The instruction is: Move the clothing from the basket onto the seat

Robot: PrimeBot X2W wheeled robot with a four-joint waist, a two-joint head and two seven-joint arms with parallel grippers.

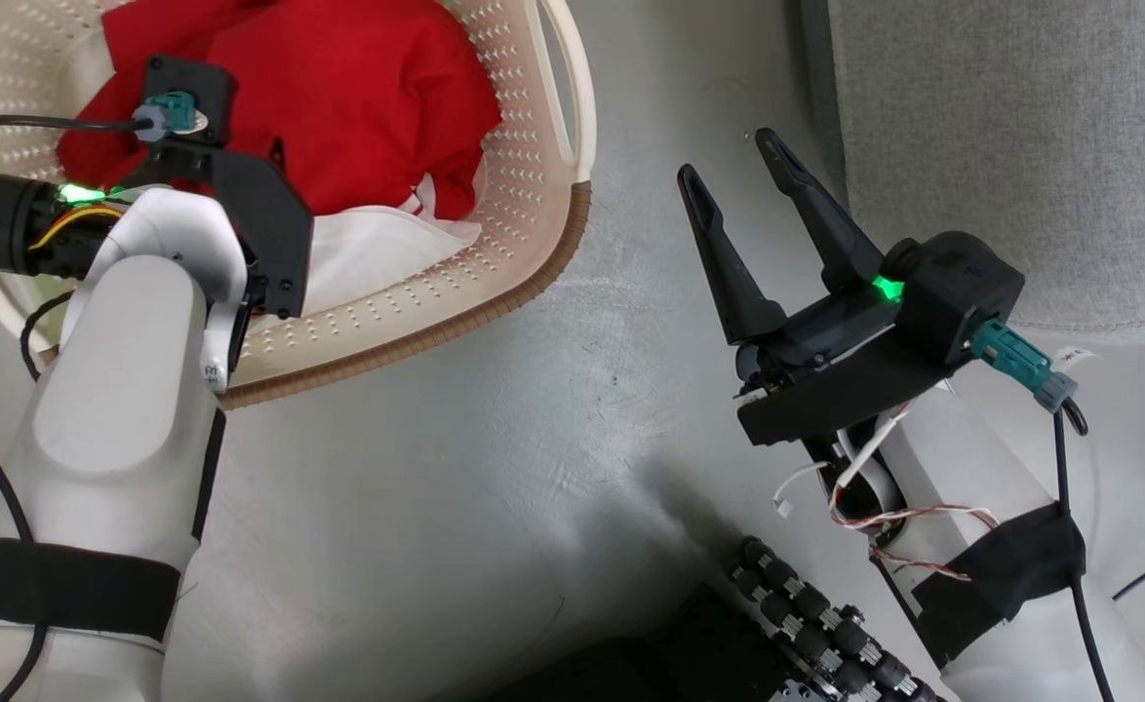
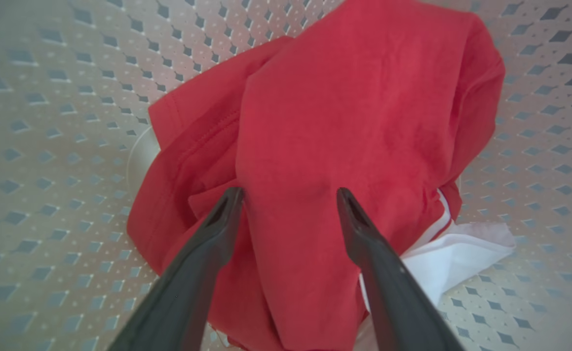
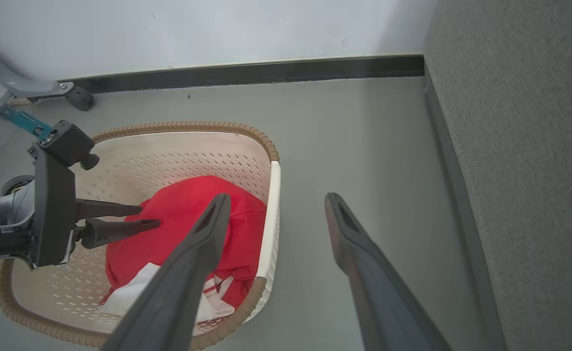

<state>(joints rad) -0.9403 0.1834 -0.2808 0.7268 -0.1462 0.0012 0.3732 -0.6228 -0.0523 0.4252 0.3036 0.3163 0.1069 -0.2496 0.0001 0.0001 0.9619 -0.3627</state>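
Red/wht clothing (image 1: 358,107) in basket (image 1: 499,278)

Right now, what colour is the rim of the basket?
Brown, with a woven look; the right wrist view shows the basket rim best.

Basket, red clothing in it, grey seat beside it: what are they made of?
Cream oval perforated basket: likely moulded plastic, smooth semi-matte, regular punched holes; brown ribbed rim looks woven, possibly plastic. Bright red clothing: soft matte fabric, folds, stitched hem. Large grey seat cushion: woven upholstery, coarse flecked texture.
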